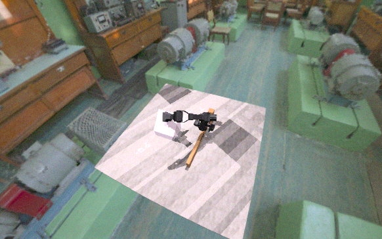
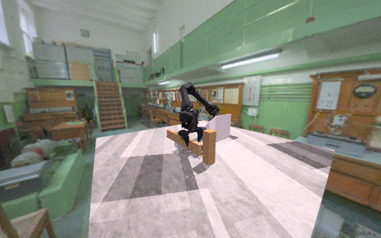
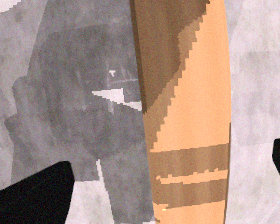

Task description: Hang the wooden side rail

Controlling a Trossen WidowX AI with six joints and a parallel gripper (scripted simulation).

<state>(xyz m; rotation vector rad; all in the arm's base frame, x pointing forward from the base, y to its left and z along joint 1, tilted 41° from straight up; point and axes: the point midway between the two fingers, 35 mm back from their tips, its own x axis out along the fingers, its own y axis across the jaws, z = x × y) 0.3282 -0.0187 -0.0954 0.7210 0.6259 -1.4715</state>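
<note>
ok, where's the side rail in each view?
Top: side rail runs diagonally at table centre, below the open end effector.
Exterior: mid-frame, left of the headboard post, end effector straddling it.
Wrist: pale plank down the centre-right.
Shared landmark in top and exterior: the dark grey patch of the table.

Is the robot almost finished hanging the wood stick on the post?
Not yet. The rail lies beside the post; whether its hooks sit on the pins is hidden. Right now the gripper hangs open, straddling the rail and holding nothing. Left to do: grab the rail, hang both hooks, let go, move away.
</note>
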